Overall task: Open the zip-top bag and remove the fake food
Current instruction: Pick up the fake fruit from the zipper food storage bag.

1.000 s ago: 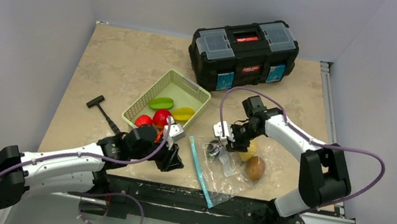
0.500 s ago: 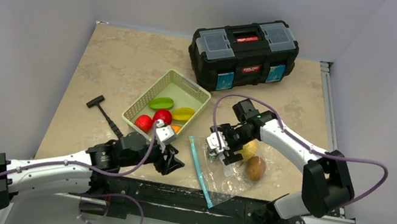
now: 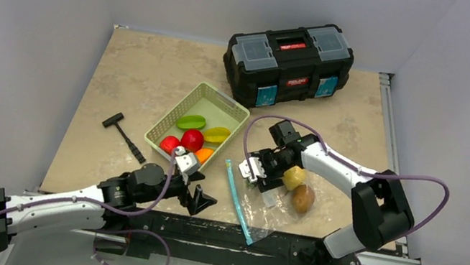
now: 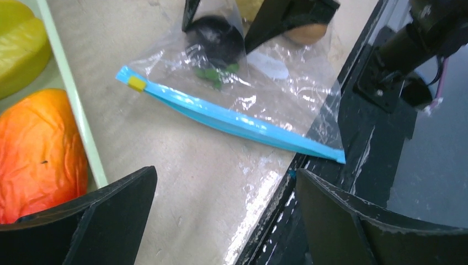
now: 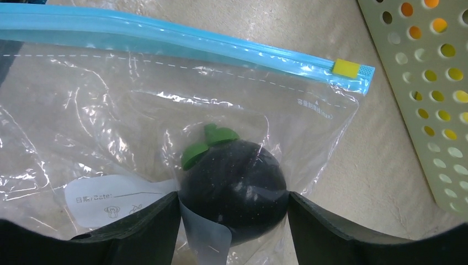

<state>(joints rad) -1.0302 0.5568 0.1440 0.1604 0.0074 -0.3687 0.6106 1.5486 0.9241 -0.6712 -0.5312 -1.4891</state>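
Note:
The zip-top bag (image 3: 271, 210) lies flat near the table's front edge, its teal zip strip (image 4: 232, 118) open, with a yellow slider (image 5: 346, 68) at the far end. Inside it is fake food: a dark round fruit (image 5: 234, 176) with green leaves, a yellow piece (image 3: 293, 178) and a brown piece (image 3: 303, 198). My right gripper (image 5: 234, 201) is part open around the dark fruit through the plastic, a finger against each side. My left gripper (image 4: 226, 174) hangs open and empty over the front edge, left of the zip strip. More fake food lies in the green basket (image 3: 168, 121).
The basket holds a green piece (image 3: 190, 122), a yellow one (image 3: 216, 133), two red ones (image 3: 192, 139) and an orange one (image 4: 38, 149). A black toolbox (image 3: 288, 62) stands at the back. A small black hammer (image 3: 124, 133) lies left of the basket.
My left gripper has opened wide. My right gripper has come down and left onto the bag and opened wider round the dark fruit.

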